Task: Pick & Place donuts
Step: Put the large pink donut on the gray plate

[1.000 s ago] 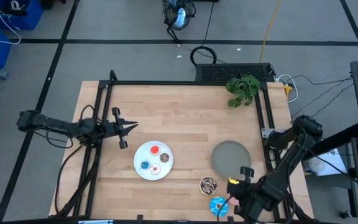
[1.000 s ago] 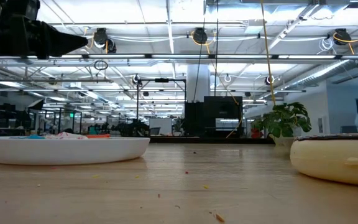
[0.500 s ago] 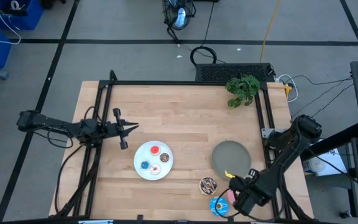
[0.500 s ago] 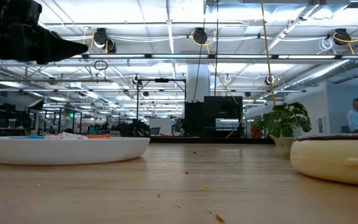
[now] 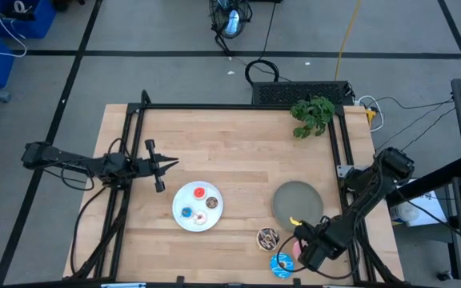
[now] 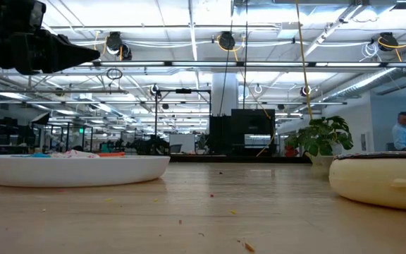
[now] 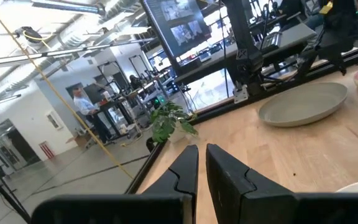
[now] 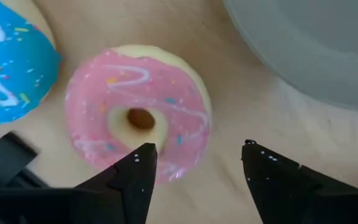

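A pink donut point(image 8: 138, 121) lies flat on the table near the front right, beside a blue donut point(image 8: 11, 62) and a chocolate-sprinkled donut point(image 5: 268, 238). My right gripper point(image 8: 197, 152) hangs open just above the pink donut point(image 5: 294, 250). One finger stands over the donut's rim and the other over bare wood. Whether the first finger touches the icing, I cannot tell. Tiny red point(image 5: 199, 192), blue point(image 5: 186, 213) and brown point(image 5: 212, 202) donuts lie on the white plate point(image 5: 184, 196). My left gripper point(image 5: 169, 164) waits shut above the table's left half.
A grey plate point(image 5: 298, 200) lies on the table just beyond the right gripper. A potted plant point(image 5: 313, 114) stands at the far right corner. A black frame point(image 5: 238, 106) borders the table. Bare wood stretches across the far half. A person point(image 6: 402, 132) stands in the room beyond.
My right gripper has gone a short way from the table's near right corner toward the left and far edges, coming down and opening over the pink donut. The donut still lies next to the blue one.
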{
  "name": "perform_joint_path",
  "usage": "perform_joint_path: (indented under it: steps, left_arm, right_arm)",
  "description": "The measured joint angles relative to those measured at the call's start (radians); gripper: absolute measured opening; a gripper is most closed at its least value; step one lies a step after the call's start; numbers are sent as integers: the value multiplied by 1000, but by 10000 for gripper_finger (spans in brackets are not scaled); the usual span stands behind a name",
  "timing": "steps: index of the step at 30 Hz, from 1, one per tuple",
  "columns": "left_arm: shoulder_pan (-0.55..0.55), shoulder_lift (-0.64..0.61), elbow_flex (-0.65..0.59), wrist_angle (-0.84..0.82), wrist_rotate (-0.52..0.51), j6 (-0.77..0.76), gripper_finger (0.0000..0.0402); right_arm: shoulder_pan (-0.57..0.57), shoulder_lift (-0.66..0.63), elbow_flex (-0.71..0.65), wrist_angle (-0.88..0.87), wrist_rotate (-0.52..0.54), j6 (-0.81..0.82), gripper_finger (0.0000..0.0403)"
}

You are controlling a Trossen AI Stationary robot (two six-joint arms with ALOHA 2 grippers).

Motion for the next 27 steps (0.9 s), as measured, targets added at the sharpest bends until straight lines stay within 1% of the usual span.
perform_joint_path:
  steps: [4,11,16,20,27]
  left_arm:
    - [0,0,0,0,0,22,37]
    - [0,0,0,0,0,25,37]
    - [0,0,0,-3,0,22,37]
    - [0,0,0,-5,0,11,37]
    - [0,0,0,-8,0,-7,37]
  right_arm:
    - [0,0,-47,106,26,-1,222]
    - [-1,-8,-171,325,16,-13,214]
    - [-6,-7,-225,356,-23,-13,193]
    - [-6,-7,-228,354,-47,-23,150]
    - [-4,-66,-232,361,-51,-24,41]
